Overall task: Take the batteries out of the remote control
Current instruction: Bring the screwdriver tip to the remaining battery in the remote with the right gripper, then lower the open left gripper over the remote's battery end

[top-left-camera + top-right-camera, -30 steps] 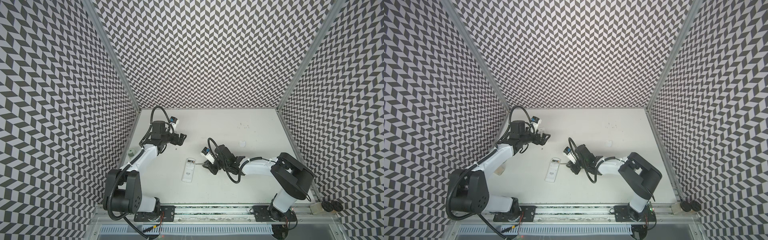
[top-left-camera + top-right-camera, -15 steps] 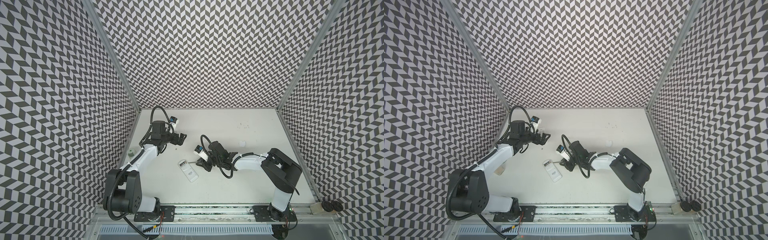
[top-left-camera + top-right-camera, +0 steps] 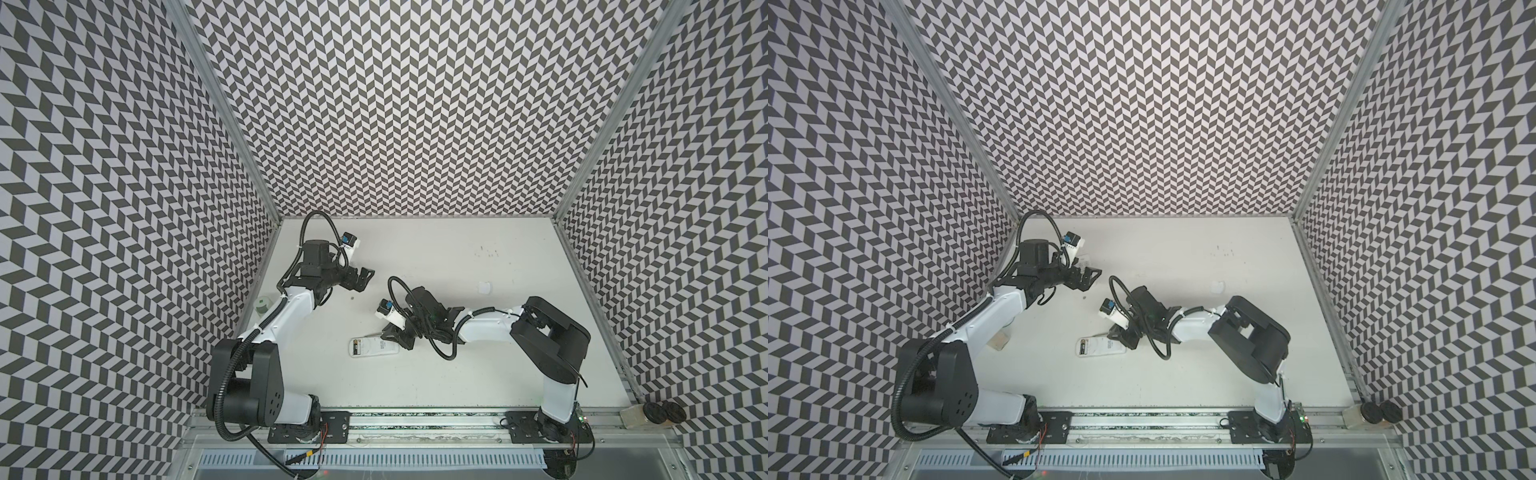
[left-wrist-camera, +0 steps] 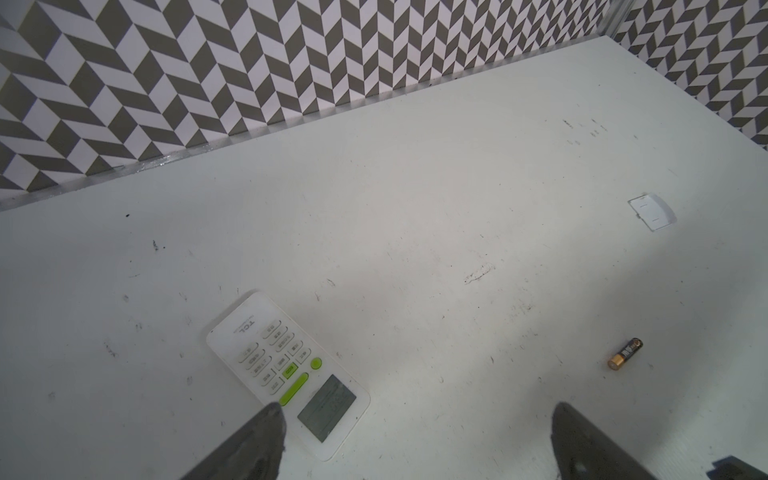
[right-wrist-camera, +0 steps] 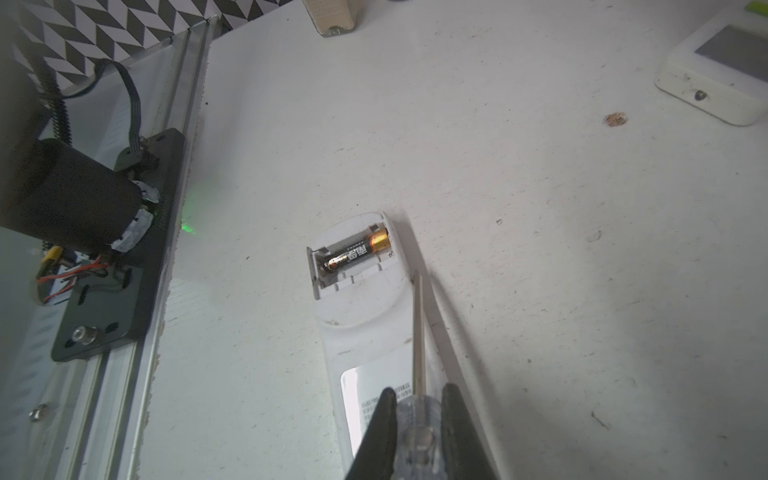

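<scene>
Remote (image 3: 372, 346) has swung round since 1 s ago. It lay lengthwise toward the camera and now lies crosswise. Right gripper (image 5: 419, 390) has shifted left with it, left arm unchanged.

Left to right:
- Jar (image 3: 262, 304) by the left wall, contents unreadable.
- Left gripper (image 3: 362, 279) spread wide, holding nothing, with a second remote (image 4: 286, 374) buttons-up just ahead of it.
- Loose battery (image 4: 625, 359), black with a gold end, on the table (image 3: 415, 395) near that gripper.
- Remote is face down with its battery bay (image 5: 353, 259) uncovered. 1 battery (image 5: 357, 252) inside, black with a gold end, in the slot away from the screwdriver (image 5: 418, 328).
- Right gripper is clamped on the screwdriver's clear handle. The tip sits at the remote's long edge, just beside the bay.
- Cover (image 3: 484, 287) lies well apart to the right.
</scene>
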